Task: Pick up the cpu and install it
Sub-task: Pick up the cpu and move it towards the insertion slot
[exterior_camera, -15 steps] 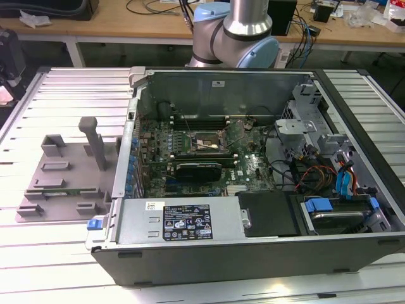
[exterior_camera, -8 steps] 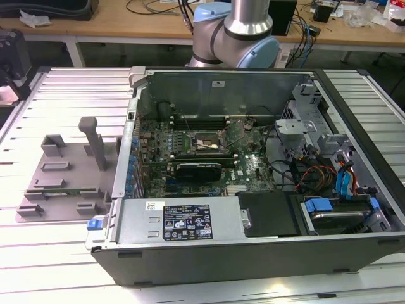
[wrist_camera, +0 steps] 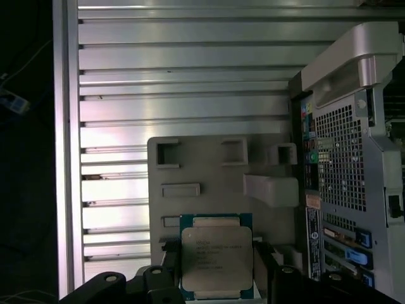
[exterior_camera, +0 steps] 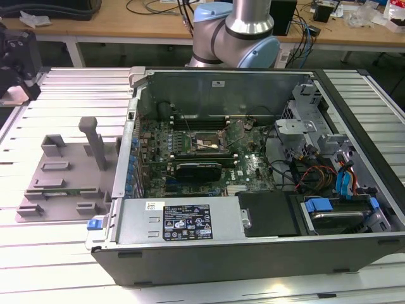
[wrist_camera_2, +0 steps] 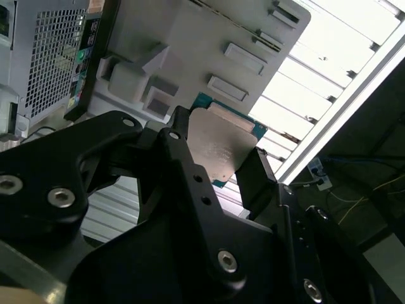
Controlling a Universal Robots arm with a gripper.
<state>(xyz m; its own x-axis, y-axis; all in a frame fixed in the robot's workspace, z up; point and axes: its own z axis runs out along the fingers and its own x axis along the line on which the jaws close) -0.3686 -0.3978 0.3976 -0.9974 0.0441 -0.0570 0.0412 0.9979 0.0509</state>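
I have the small flat square chip, the cpu (wrist_camera: 215, 256), with its silver-grey top and thin green rim, held in the black gripper (wrist_camera: 215, 278). In both wrist views one black finger (wrist_camera_2: 180, 136) sits on each side of the chip, and both press on its edges. So the gripper is closed on the cpu.

The chip hangs over the grey plastic tray with little blocks and pockets (wrist_camera: 209, 171). I think it is lifted clear of the tray, not resting in a pocket. The tray lies on the silver table made of long metal slats (wrist_camera: 190, 95), just beside the big open computer case (exterior_camera: 253, 76).

So the pick-up part looks done to me, and the carry part is in hand. The install is not done yet. The black square socket (exterior_camera: 201, 142) on the green board inside the case is well apart from the chip.

I judge the move to the socket needs the chip kept flat and lined up square with the socket. It also needs a gentle touch, because a tilted chip could hurt the socket.
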